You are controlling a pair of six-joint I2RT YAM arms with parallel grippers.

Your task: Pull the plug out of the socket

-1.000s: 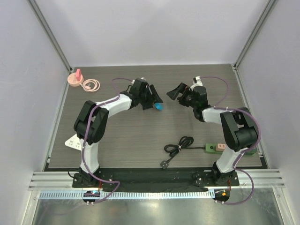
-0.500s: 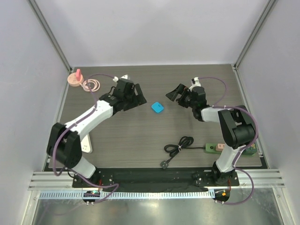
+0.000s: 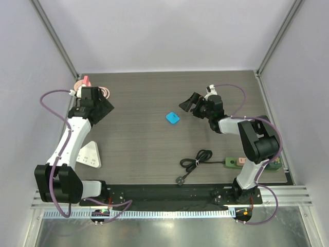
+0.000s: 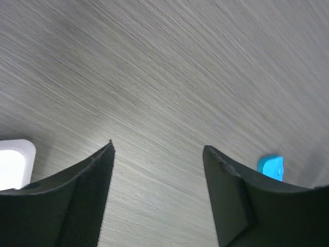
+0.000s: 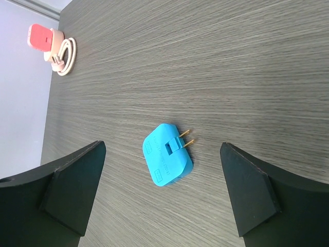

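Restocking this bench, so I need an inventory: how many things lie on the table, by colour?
Blue: 1, the plug
Pink: 1, the charger with coiled cable
White: 1, the wedge
Dark green: 1, the socket with black cord
Total: 4

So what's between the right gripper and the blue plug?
Nothing but bare table. The right wrist view shows the blue plug lying alone before the open right gripper.

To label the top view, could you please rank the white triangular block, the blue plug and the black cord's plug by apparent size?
Largest: white triangular block
Then: blue plug
Smallest: black cord's plug
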